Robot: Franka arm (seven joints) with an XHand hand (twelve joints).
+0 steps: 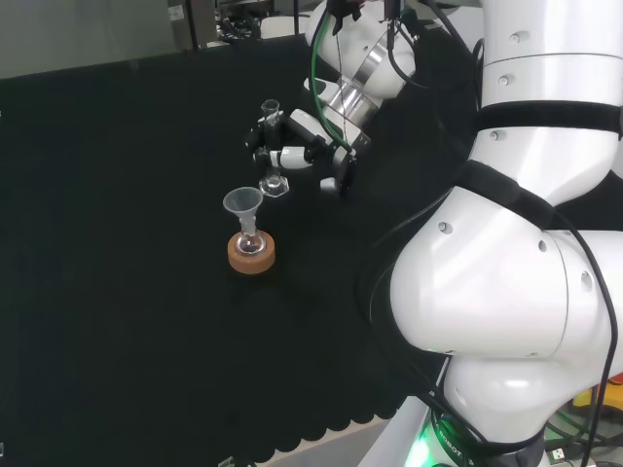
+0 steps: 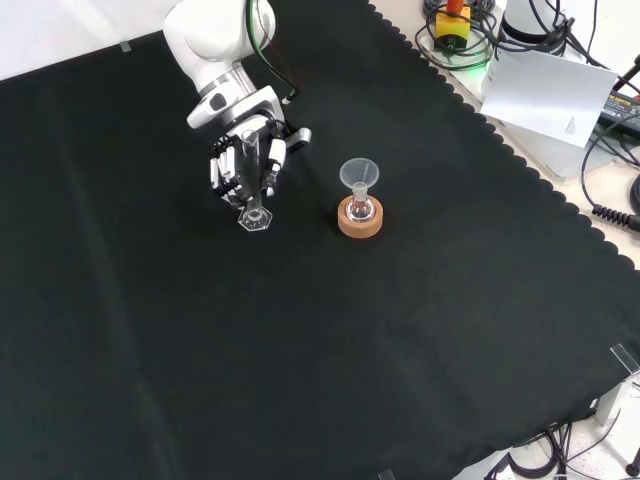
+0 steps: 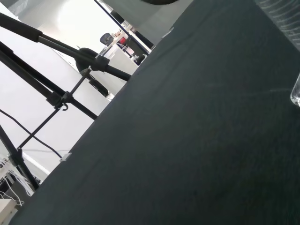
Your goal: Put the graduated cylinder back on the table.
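The hand [image 2: 243, 168] is wrapping its curled fingers around the graduated cylinder [image 2: 252, 190], gripping it along the tube. The cylinder is standing upright, its long axis vertical, running down out of the hand so that the hexagonal foot is sitting lowest and the open mouth [image 1: 270, 105] is poking out above the fingers in the head view. The foot seems to be touching the black cloth [image 2: 150, 330] or hanging just above it; neither fixed view is settling that. So the coming move is turning on this last bit of descent straight down, then a release with the fingers opening sideways away from the tube.

In the front view the cylinder is sitting well inside the cloth, nearer its far edge than its scalloped right edge. The funnel [image 2: 359, 174] in a small flask on its cork ring [image 2: 360, 222] is standing near, to the cylinder's right in that view, clearly apart from it. Bare cloth is lying open on the other sides.
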